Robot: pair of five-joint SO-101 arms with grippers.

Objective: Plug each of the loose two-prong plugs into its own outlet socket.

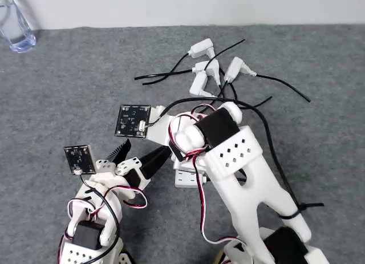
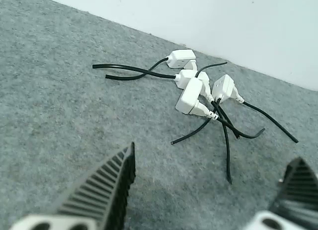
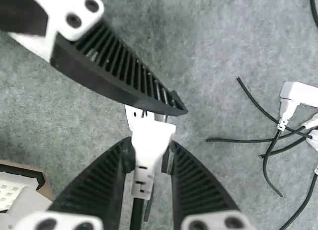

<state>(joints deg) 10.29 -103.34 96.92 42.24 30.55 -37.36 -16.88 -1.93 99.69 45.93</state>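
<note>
A white two-prong plug (image 3: 149, 133) sits between the black fingers of my right gripper (image 3: 150, 143), which is shut on it, and its black cable trails back between them. One finger (image 3: 114, 73) of the left gripper lies across the plug's front end, touching or nearly so. My left gripper (image 1: 148, 146) stands wide open near the table's middle, beside the right arm (image 1: 228, 153). In the left wrist view the left gripper (image 2: 214, 153) holds nothing. Several white plugs, already in white outlet sockets, lie in a tangle of black cables at the back (image 2: 190, 96).
Grey carpet covers the table. A clear bottle (image 1: 14, 24) stands at the far left corner. A white block (image 1: 185, 175), mostly hidden, lies under the right arm. A long black cable (image 1: 274, 144) loops along the right arm.
</note>
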